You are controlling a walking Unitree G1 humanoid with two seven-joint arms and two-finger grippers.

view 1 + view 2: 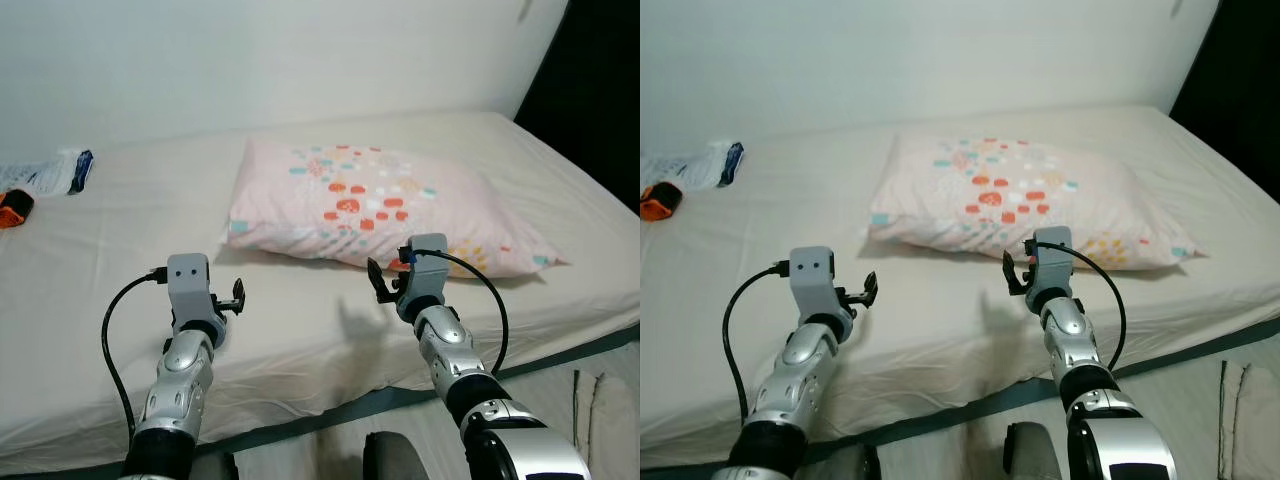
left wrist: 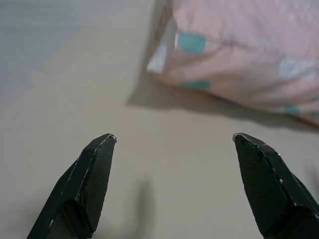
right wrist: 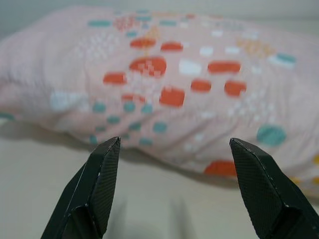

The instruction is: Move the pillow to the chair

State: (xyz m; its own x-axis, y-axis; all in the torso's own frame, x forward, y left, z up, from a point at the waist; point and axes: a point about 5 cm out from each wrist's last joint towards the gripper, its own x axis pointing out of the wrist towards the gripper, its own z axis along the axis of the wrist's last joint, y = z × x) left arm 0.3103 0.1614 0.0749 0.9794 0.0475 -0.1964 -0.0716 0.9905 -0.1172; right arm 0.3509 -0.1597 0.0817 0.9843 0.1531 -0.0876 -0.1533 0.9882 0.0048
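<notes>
A pink pillow with orange, teal and white spots lies flat on the bed's beige sheet. My left gripper hovers above the sheet, short of the pillow's near left corner, fingers open and empty. My right gripper hangs just before the pillow's front edge, also open with nothing between its fingers.
An orange object and a crumpled white-and-blue plastic bag lie at the bed's far left. A white wall runs behind the bed. The mattress's front edge drops to the floor below my arms. Dark space lies at the far right.
</notes>
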